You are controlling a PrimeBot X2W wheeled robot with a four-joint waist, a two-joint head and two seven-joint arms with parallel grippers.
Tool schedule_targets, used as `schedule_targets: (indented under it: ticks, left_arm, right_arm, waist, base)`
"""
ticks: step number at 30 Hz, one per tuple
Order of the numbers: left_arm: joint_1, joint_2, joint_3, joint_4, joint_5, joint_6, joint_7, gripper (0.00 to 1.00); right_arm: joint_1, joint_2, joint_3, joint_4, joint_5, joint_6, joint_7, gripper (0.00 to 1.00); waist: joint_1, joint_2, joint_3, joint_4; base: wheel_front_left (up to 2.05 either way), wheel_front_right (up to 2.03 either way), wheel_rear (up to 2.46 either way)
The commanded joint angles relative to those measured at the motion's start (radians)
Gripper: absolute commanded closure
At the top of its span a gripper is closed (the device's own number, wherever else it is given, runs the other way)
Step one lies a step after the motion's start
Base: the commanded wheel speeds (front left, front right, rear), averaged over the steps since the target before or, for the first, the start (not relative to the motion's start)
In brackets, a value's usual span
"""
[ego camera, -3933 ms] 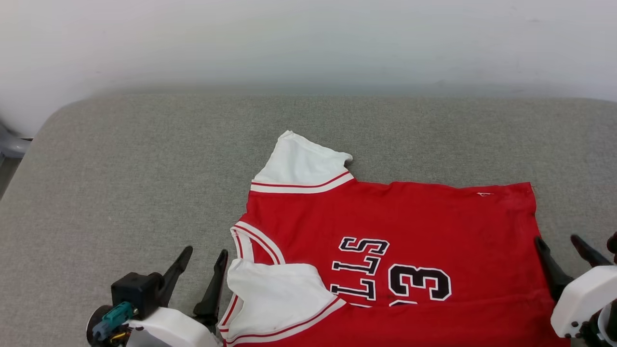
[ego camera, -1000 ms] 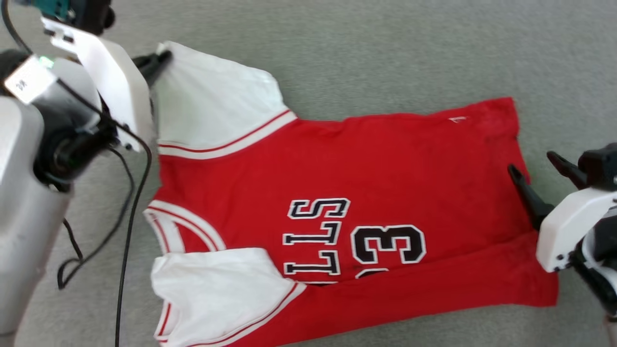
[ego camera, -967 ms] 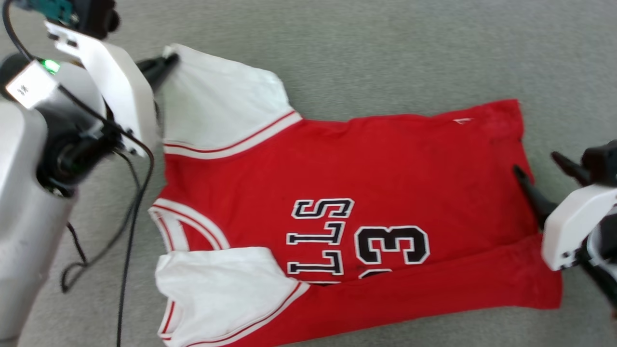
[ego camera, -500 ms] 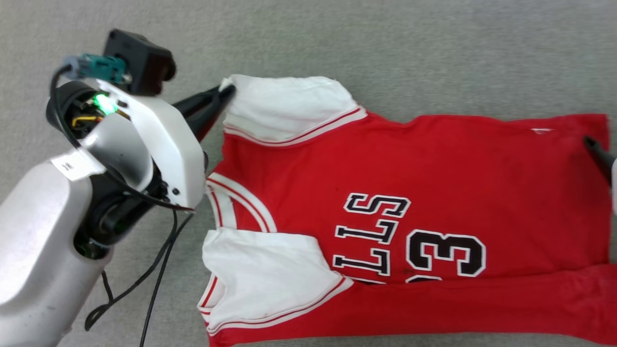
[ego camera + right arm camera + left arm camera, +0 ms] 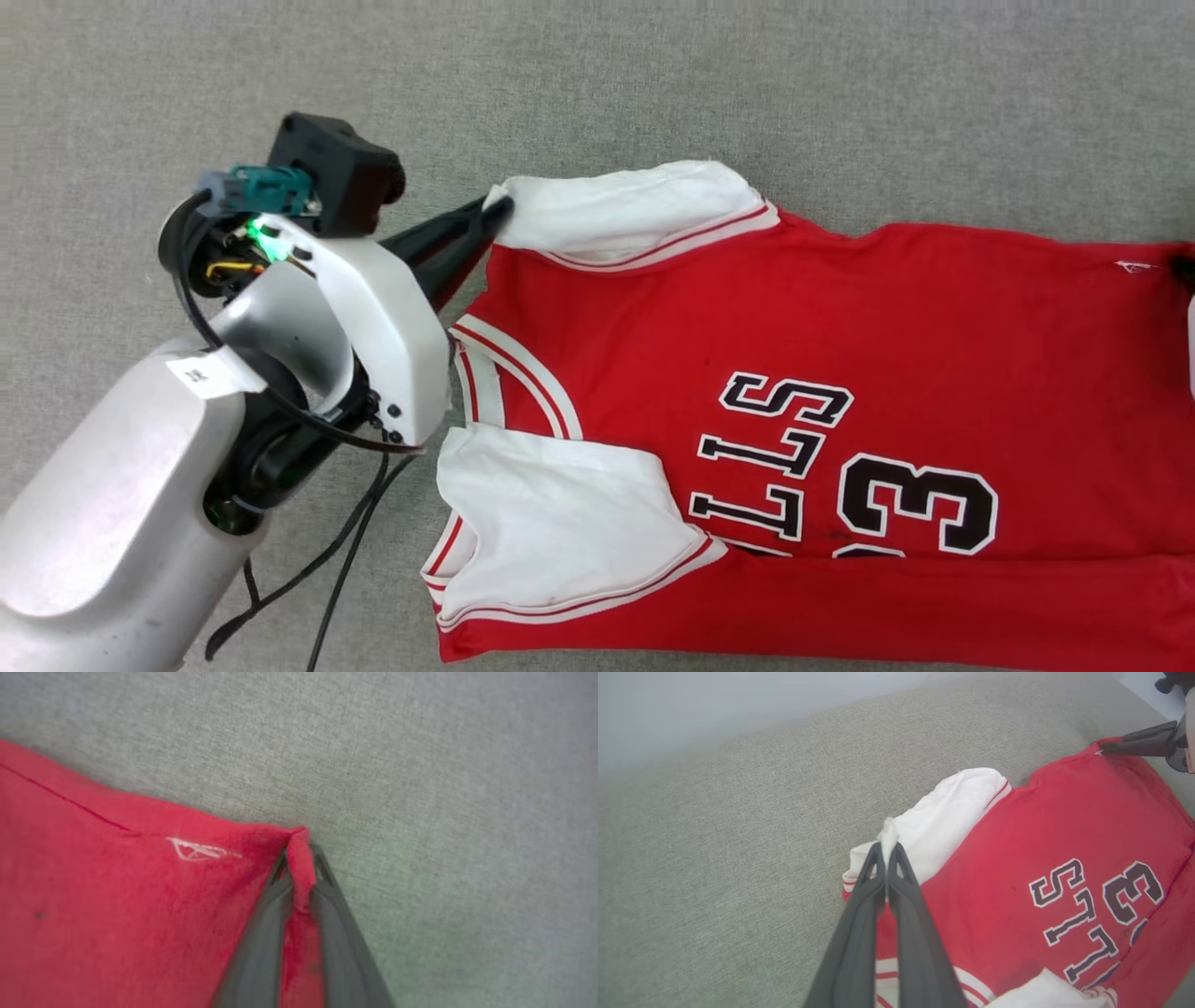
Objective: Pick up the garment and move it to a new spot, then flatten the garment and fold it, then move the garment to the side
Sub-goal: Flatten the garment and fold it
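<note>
Fig. | garment (image 5: pixel 747 355) lies face-up on grey cushion (image 5: pixel 840 93) | left claw (image 5: pixel 887 851) clamped on white sleeve (image 5: pixel 943 816) tip | right claw (image 5: pixel 301 863) clamped on red hem corner (image 5: pixel 261 835) | paired far-edge grips probably keep the fold line even.

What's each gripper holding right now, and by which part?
Both hold the garment: left gripper pinches the far white sleeve at its edge; right gripper pinches a red hem corner.

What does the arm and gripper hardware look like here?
Left arm: silver forearm, white wrist shell, white label, black cables, green light, black camera block with teal plug. Left gripper and right gripper: long dark grey tapering fingers, triangular cut-outs near the tips.
</note>
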Motion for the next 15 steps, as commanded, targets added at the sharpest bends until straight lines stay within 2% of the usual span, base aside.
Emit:
schedule_targets:
  ticks: [1, 8, 15]
  left_arm:
    - [0.011, -0.001, 0.007, 0.006, 0.006, 0.006, -0.011, 1.00]
    - [0.062, 0.004, 0.049, 0.038, -0.018, 0.033, -0.066, 1.00]
    - [0.192, 0.006, 0.058, 0.031, -0.046, 0.068, -0.120, 1.00]
  right_arm:
    - [0.014, 0.011, 0.006, 0.030, 0.002, -0.001, -0.007, 1.00]
    - [-0.015, 0.053, -0.053, 0.057, 0.030, -0.001, -0.143, 1.00]
    - [0.101, 0.081, -0.106, 0.049, 0.097, -0.001, -0.249, 1.00]
  waist:
    - [0.0001, 0.0000, -0.007, -0.003]
    - [0.0001, 0.0000, -0.068, -0.029]
    - [0.0001, 0.0000, -0.185, -0.044]
  base:
    - [0.00, 0.00, 0.00]
    - [0.00, 0.00, 0.00]
    - [0.00, 0.00, 0.00]
